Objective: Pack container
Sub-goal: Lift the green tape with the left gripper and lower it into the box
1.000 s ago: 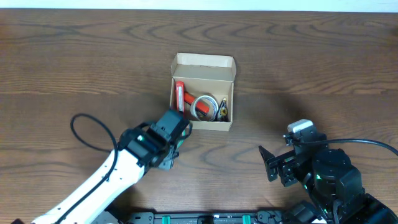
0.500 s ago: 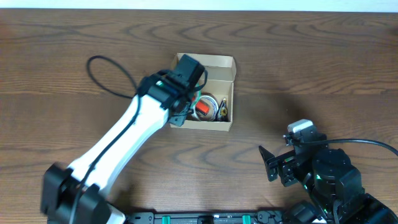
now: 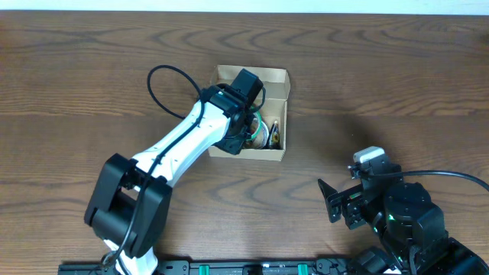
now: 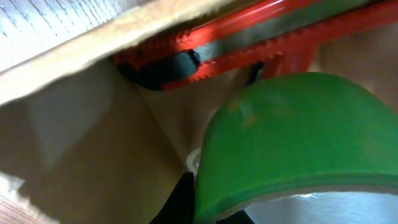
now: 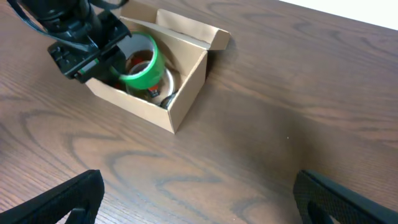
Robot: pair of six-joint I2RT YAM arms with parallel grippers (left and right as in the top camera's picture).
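Observation:
The container (image 3: 278, 85) is a small tan cardboard box with its lid flap open, standing at the table's middle. My left gripper (image 3: 246, 114) reaches down into it, shut on a green tape roll (image 5: 142, 68). In the left wrist view the green roll (image 4: 292, 137) fills the lower right of the frame, pinched between my black fingers (image 4: 180, 199), just above the box's inner wall (image 4: 74, 137) and a red tool (image 4: 249, 37). A silvery roll (image 5: 166, 84) lies in the box's right part. My right gripper (image 5: 205, 205) stands open over bare wood, well to the front right of the box (image 5: 149, 109).
The left arm's black cable (image 3: 164, 76) loops over the table left of the box. The right arm's base (image 3: 405, 218) sits at the front right. Dark wood table (image 3: 382, 92) lies all round the box.
The left arm has swung from in front of the box up and over it, carrying the green roll down into the box. The right arm has not moved.

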